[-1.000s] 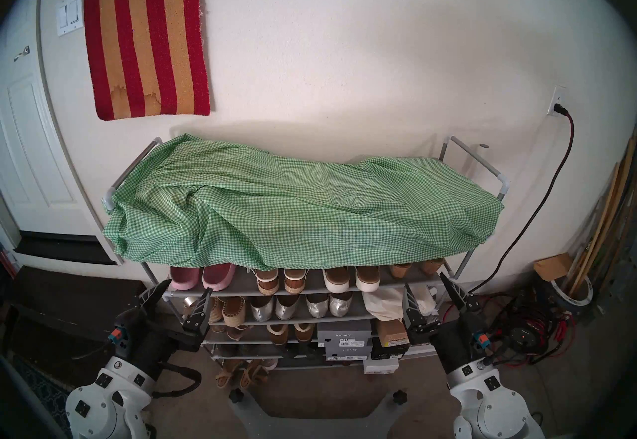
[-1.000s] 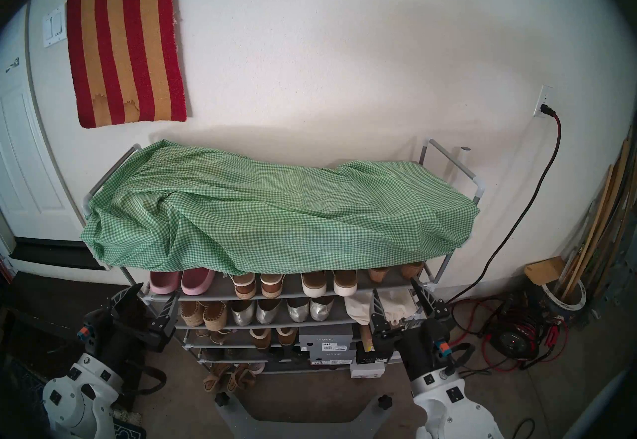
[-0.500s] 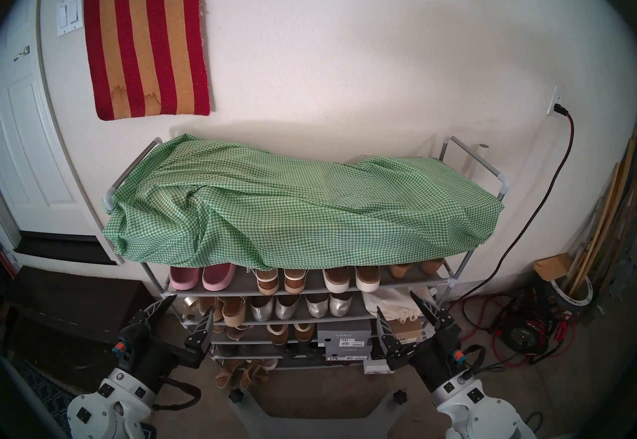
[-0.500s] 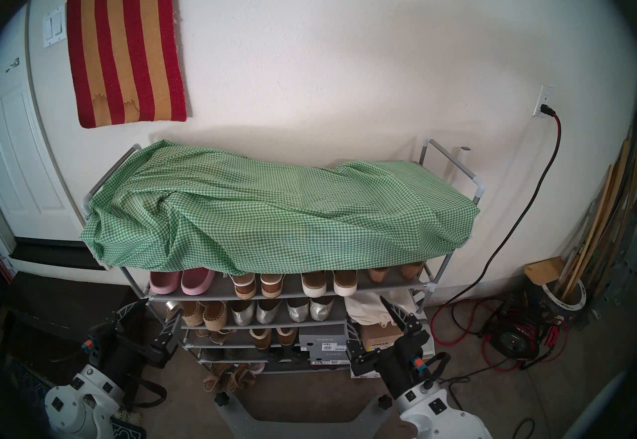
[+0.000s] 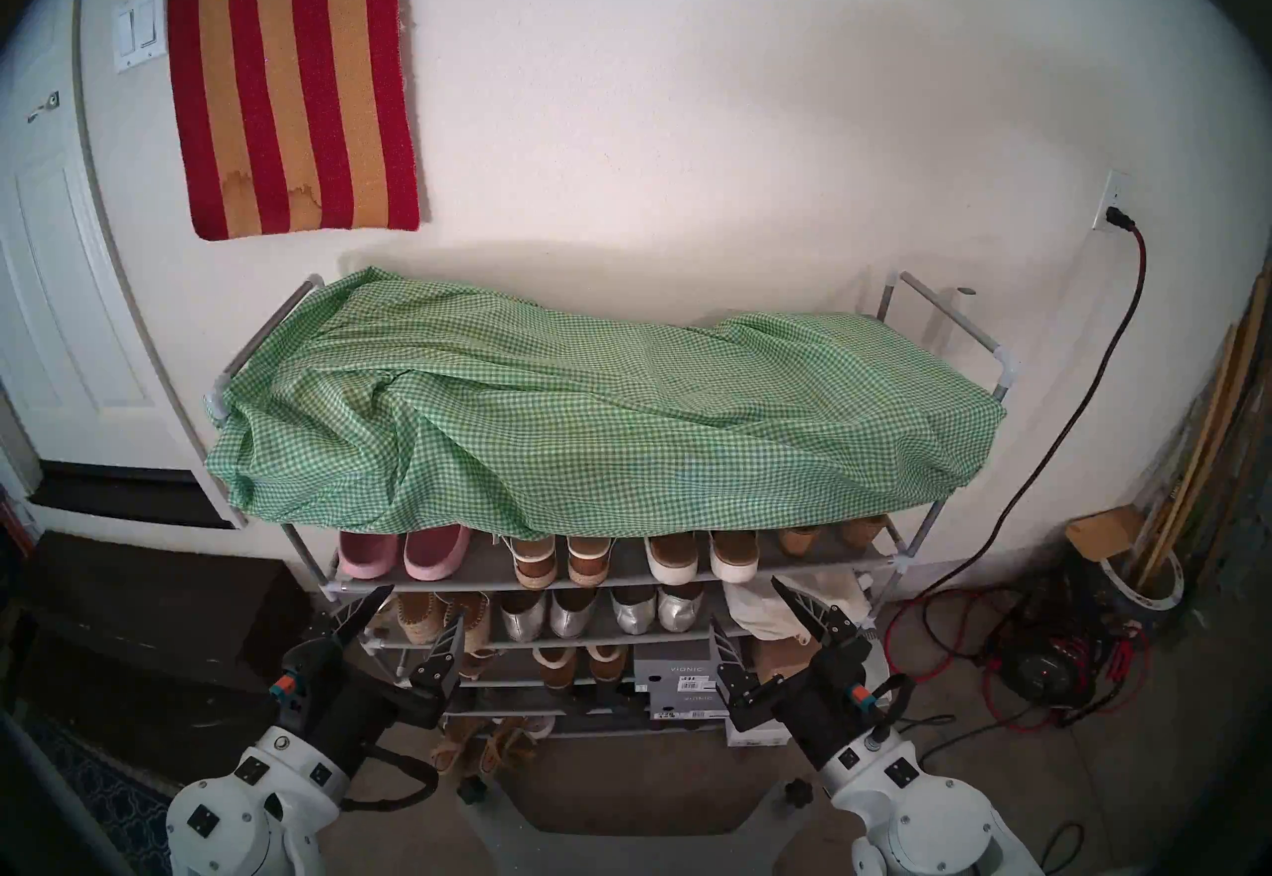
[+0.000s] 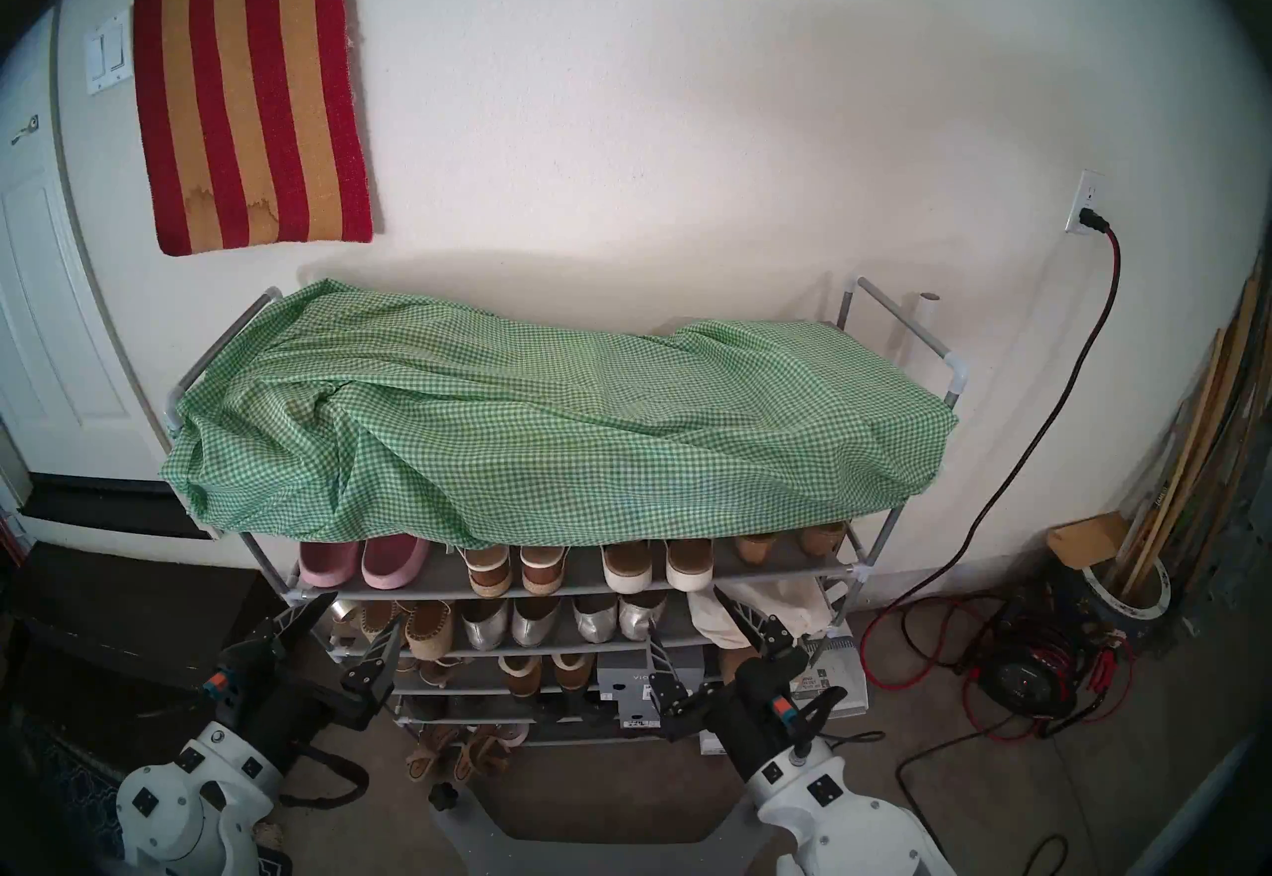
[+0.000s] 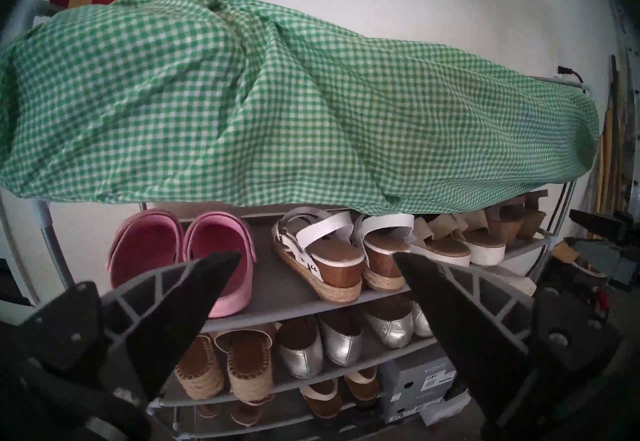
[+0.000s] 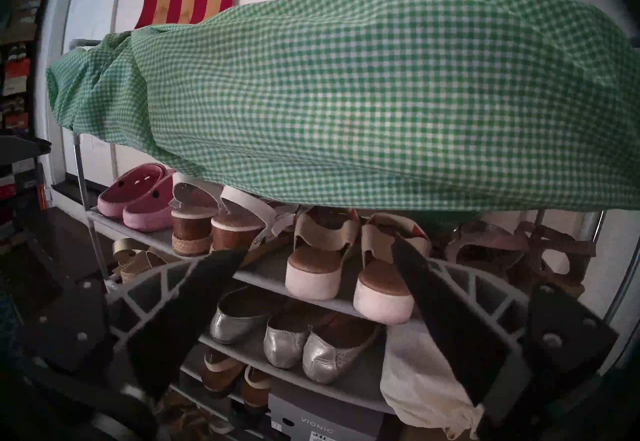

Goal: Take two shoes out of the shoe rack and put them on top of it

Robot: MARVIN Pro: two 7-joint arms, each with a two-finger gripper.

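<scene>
The two shoes, white-strapped wedge sandals [image 5: 533, 561] [image 5: 588, 561], stand heels outward mid-left on the second shelf of the shoe rack [image 5: 957, 325], just under the hanging green gingham cloth [image 5: 585, 413]. My left gripper [image 5: 422, 604] is open and empty in front of the rack's left end, lower than the sandals. In the left wrist view the sandals [image 7: 318, 256] [image 7: 381, 256] show beyond the left gripper [image 7: 317, 254]. My right gripper [image 5: 743, 598] is open and empty before the rack's right part. The right wrist view has the sandals [image 8: 192, 225] to the left of the right gripper [image 8: 319, 242].
On the same shelf are pink clogs [image 5: 406, 551], white platform shoes [image 5: 702, 554] and cork wedges [image 5: 802, 537]. Below lie espadrilles [image 5: 440, 613], silver flats [image 5: 599, 609], a cream bag [image 5: 764, 606] and grey boxes [image 5: 681, 671]. A red cable reel [image 5: 1046, 668] sits on the floor at right.
Both arms have swung inward toward the rack's middle and dropped a little; the right gripper moved left past the rack's right post. Both jaws stayed open.
</scene>
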